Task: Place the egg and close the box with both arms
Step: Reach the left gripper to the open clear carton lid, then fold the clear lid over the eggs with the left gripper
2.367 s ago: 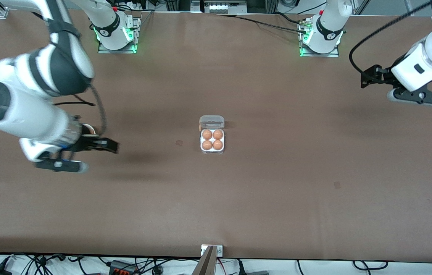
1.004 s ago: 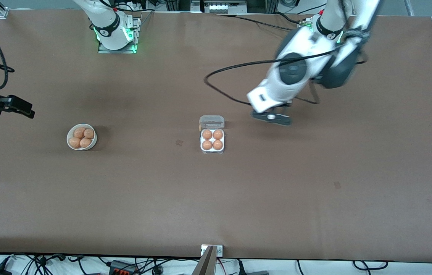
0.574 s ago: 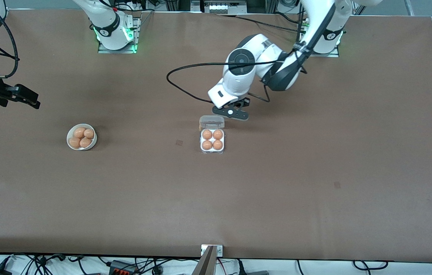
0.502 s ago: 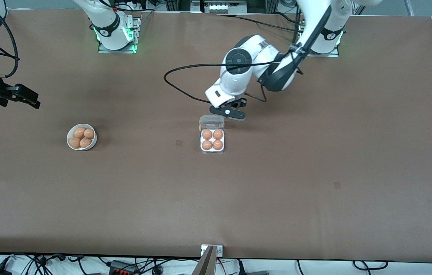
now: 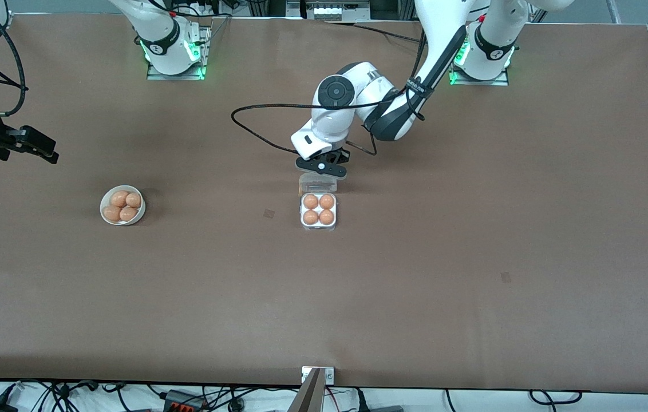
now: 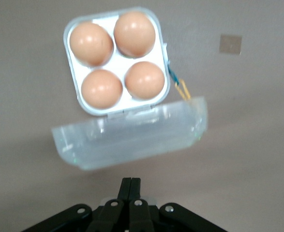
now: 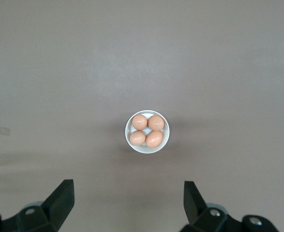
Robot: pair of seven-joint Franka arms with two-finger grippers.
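— Clear lid (image 5: 317, 182) of box (image 5: 319, 211) lying open mid-table toward the bases, four cells full; left gripper (image 5: 321, 166) just over it, pressed together; right gripper (image 5: 9, 146) spread, waiting.
— Left wrist: lid (image 6: 132, 139) long axis along the hinge; better pushed at mid-edge.
— Right wrist: only bowl (image 7: 147, 131) below.

Round white bowl (image 5: 122, 205) toward the right arm's end of the table, well apart from everything else, holding four brown eggs (image 7: 147, 130) packed close together. Brown table covering (image 5: 415, 286), with a small square mark (image 5: 268, 214) near the middle and another (image 5: 505, 277) toward the left arm's end. Tangle of black cables (image 5: 72, 395) along the nearest edge.
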